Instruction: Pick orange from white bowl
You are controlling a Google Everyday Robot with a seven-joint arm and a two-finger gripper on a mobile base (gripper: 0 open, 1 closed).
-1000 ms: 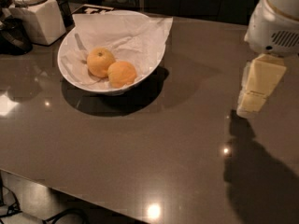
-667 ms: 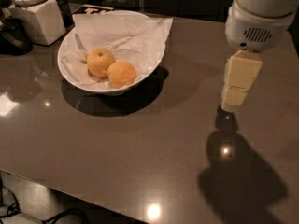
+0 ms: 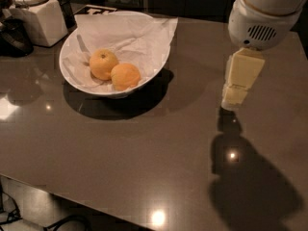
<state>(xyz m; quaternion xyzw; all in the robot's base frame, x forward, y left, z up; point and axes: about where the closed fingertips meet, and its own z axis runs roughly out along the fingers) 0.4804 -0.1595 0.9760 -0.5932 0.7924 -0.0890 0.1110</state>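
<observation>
The white bowl [image 3: 84, 83] sits on the dark table at the upper left, lined with crumpled white paper. Inside it lies the orange [image 3: 125, 76], deep orange and matte, touching a paler yellow-orange fruit [image 3: 103, 64] with a dark stem dimple on its left. My gripper [image 3: 234, 96] hangs from the white arm housing at the right, well to the right of the bowl and above the table. It holds nothing that I can see.
A white square container [image 3: 41, 20] with a jar on top stands at the back left, next to a dark object [image 3: 14, 37]. The table's front edge [image 3: 120, 211] runs across the bottom. The arm's shadow falls at the lower right.
The arm and gripper have moved left, toward the bowl. The bowl and both fruits have not moved.
</observation>
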